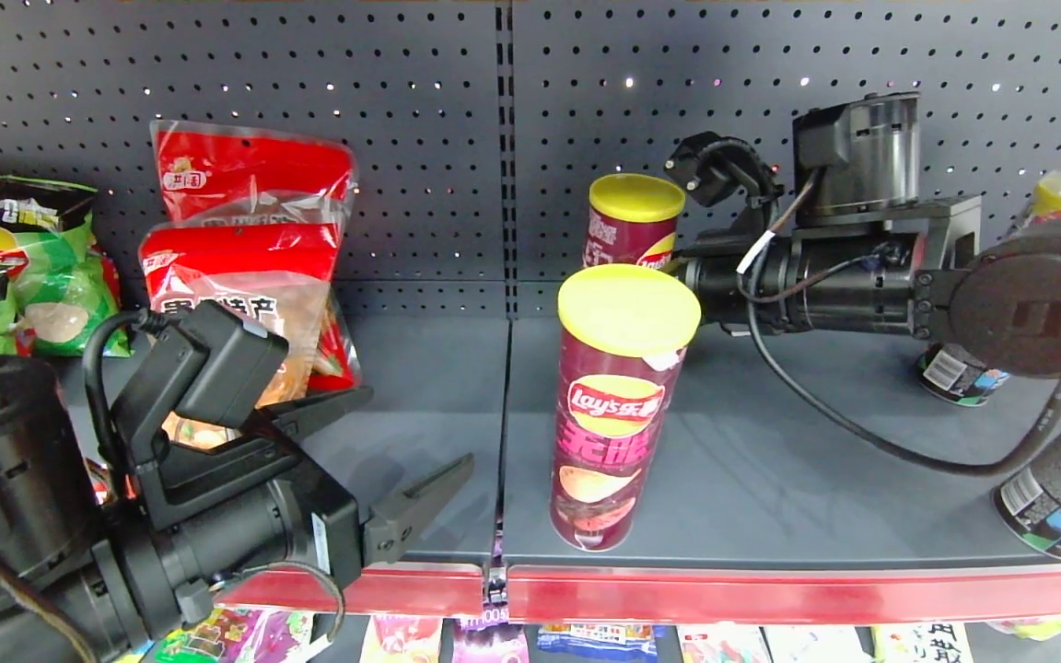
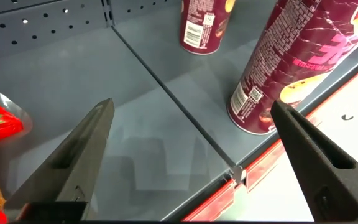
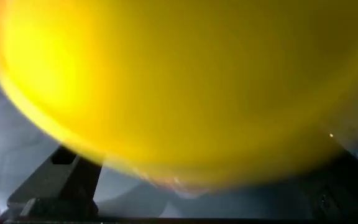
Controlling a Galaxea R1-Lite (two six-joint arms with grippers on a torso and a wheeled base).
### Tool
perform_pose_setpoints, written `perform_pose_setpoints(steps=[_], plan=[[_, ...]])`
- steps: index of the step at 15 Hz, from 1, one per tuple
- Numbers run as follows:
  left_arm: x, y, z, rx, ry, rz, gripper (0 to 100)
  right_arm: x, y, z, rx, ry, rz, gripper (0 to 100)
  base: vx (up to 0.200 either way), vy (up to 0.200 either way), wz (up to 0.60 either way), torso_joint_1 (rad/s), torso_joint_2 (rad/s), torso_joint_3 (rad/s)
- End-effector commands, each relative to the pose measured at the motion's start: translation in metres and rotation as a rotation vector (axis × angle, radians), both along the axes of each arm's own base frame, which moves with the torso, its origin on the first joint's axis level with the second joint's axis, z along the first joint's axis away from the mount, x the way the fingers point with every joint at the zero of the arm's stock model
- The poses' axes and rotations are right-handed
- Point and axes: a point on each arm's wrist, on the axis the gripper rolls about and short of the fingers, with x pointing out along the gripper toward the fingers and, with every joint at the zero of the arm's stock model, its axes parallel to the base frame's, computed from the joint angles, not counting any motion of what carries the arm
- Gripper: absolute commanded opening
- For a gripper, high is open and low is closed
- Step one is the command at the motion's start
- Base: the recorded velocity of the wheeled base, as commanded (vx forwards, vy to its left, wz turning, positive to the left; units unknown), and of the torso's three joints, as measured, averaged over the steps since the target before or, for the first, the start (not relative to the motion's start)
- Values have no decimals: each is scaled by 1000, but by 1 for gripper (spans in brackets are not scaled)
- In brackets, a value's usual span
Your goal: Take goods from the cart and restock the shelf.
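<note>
Shelf (image 1: 770, 460) with grey pegboard back (image 1: 420, 138) and red front rail (image 1: 770, 594), seen from the head view. Front chip can (image 1: 623, 405): maroon with a yellow lid, upright near the front rail, just right of the seam between the two shelf panels; no gripper touches it. Rear chip can (image 1: 634, 221): same kind, upright, directly behind the front can and close to the pegboard; its lower part is hidden by the front can's lid. Left gripper (image 1: 420, 425): over the left panel near the front rail, left of the front can and apart from it; fingers (image 2: 86, 149) spread wide with only bare shelf between them. Right gripper (image 1: 689, 265): at the end of the arm that comes in from the right along the back of the shelf, level with the rear can and beside it; whether it is closed on that can cannot be told; in the right wrist view a yellow lid (image 3: 179, 81) sits very close to the camera. Red snack bags (image 1: 250, 249): two, leaning on the pegboard behind the left gripper. Green chip bags (image 1: 24, 267): at the far left. Dark cans (image 1: 1060, 511): at the far right of the shelf.
</note>
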Motion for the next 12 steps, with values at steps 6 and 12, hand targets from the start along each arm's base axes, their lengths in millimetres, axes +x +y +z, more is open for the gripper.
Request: perform_pose_setpoints(steps=[6,12], plan=[[0,0,-1,5,4,0,100,-60,-29,6,-14,-5,-15,100,0,0,0,0,0,0],[1,0,-5,15,16,2,100,-112,-61,9,-9,-41,-32,100,0,0,0,0,0,0]])
